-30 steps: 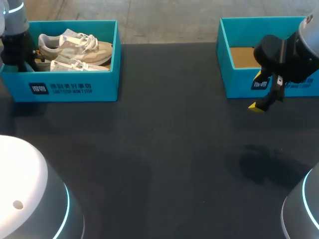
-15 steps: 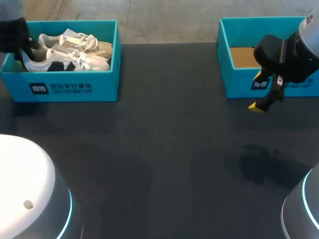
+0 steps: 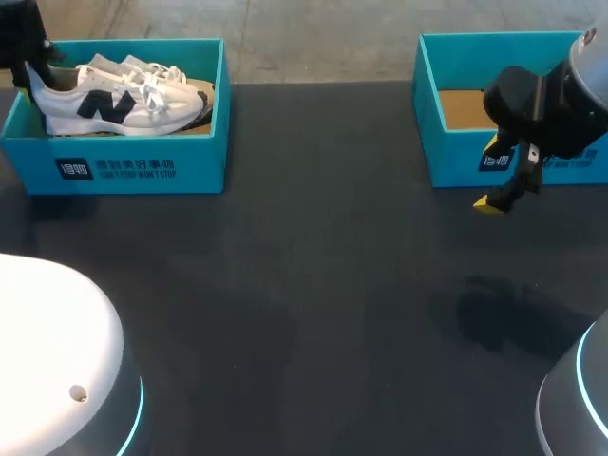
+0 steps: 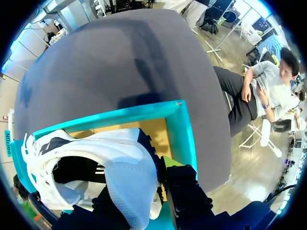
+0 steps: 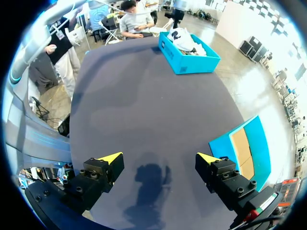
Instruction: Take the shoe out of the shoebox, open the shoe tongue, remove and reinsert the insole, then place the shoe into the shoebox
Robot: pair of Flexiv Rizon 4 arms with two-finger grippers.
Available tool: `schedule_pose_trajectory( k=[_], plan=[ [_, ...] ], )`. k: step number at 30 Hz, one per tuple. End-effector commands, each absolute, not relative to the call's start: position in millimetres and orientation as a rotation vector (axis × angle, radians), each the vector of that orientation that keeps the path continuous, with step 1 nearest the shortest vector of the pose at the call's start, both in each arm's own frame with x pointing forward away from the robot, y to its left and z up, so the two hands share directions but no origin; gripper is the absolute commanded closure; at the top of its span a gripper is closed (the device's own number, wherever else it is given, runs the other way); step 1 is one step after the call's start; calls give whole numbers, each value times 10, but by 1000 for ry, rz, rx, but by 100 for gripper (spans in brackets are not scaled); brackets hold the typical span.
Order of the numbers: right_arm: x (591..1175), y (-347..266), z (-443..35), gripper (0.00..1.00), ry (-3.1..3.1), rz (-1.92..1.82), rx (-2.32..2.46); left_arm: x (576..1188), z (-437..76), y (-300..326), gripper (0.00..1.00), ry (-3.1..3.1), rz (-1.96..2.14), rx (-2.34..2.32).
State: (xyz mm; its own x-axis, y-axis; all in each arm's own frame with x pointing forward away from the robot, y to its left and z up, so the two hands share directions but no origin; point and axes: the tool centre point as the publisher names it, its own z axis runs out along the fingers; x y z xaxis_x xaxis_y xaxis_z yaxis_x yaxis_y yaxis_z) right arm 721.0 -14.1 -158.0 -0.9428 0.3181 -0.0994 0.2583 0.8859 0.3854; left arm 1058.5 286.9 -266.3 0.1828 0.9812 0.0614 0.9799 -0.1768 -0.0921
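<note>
Teal shoebox point(image 3: 142, 169) sits at 10 o'clock on the surface point(image 3: 313, 285). White shoe point(image 3: 104, 104) w/ dark side logo hangs in its opening, heel at 9 o'clock, toe at 3. L hand point(image 4: 144, 184) is clamped on the heel from both sides and carries the whole shoe. R hand point(image 5: 159, 158) is spread wide w/ nothing in it, over bare surface at approx 3 o'clock, just in front of the second box point(image 3: 465, 169).

Step in hand, as I read it: getting the shoe out of the box.
- Can't tell from above whether the sole is clear of the front wall, so go straight up first, then across toward the centre.
- Heel-only grip leaves the toe unsupported. Move slow, keep the pinch firm, expect the toe to droop or swing.
- Watch the laces vs. the other shoe point(image 3: 195, 92) lying behind; a snag would drag it along.
- Set down sole-flat mid-surface, toe toward 3 o'clock, so R hand can get at the tongue w/o a long reach.

Count:
- shoes: 2 (1 held, 1 greyish-beige in the box)
- teal boxes: 2 (10 o'clock, 2 o'clock)
- hands: 2
- insoles on show: 0
</note>
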Motion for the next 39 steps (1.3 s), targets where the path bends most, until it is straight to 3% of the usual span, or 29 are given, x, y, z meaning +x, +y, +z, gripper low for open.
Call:
schedule_pose_trajectory(
  k=[1, 28, 39],
  plan=[
    [7226, -131, -1589, 0, 2897, 556, 447, 10613, -2493, 2862, 100, -1920, 41, -2326],
    [7226, -131, -1589, 0, 2897, 556, 447, 10579, -1863, 3010, 100, -2001, 12, -2281],
    [7226, -131, -1589, 0, 2897, 556, 447, 10194, -1724, 2678, 100, -2045, 8, -2260]
  ],
)
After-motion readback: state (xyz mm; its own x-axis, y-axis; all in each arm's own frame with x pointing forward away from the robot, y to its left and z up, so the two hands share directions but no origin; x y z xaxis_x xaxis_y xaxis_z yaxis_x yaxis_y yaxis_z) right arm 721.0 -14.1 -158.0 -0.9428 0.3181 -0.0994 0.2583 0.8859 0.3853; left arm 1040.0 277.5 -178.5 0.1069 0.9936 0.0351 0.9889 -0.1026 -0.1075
